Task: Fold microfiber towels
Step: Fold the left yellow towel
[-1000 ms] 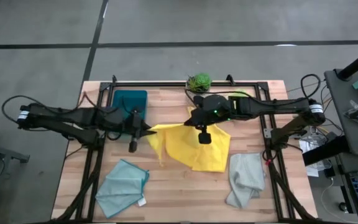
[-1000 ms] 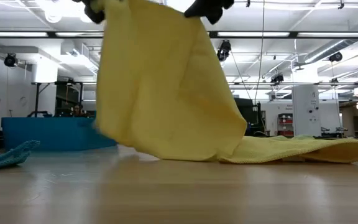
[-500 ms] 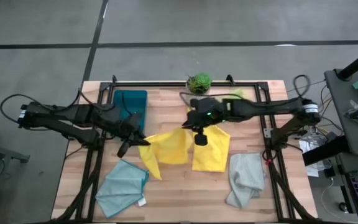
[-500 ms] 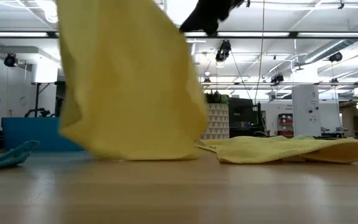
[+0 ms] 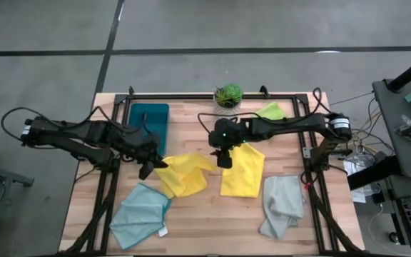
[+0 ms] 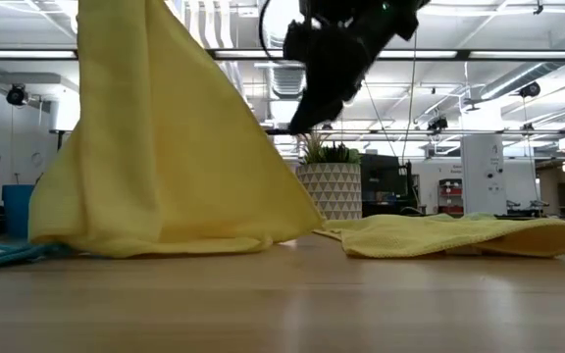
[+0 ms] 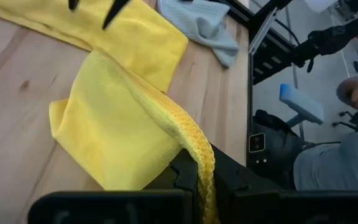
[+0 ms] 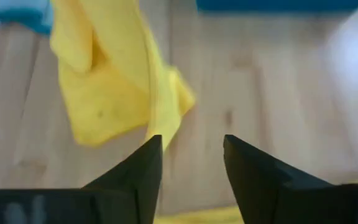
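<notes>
While bare wooden table (image 5: 191, 214) lies open between the cloths, the left gripper (image 5: 150, 163) pinches the draped yellow microfiber towel (image 5: 184, 173) mid-table — the right gripper (image 5: 220, 161), clamped on it a second ago, now hangs spread and empty. The dark teal plastic tray is empty.

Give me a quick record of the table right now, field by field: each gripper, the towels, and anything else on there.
left gripper: shut on the lifted yellow towel, pinching one edge
right gripper: open, holding nothing, above the gap between the two yellow towels
lifted yellow towel: one end raised, the rest draped on the table
flat yellow towel: lying on the table beside it
teal towel: front left, white tag
grey towel: front right, crumpled
lime green towel: back right
tray: dark teal, back left
potted plant: back edge, centre
</notes>
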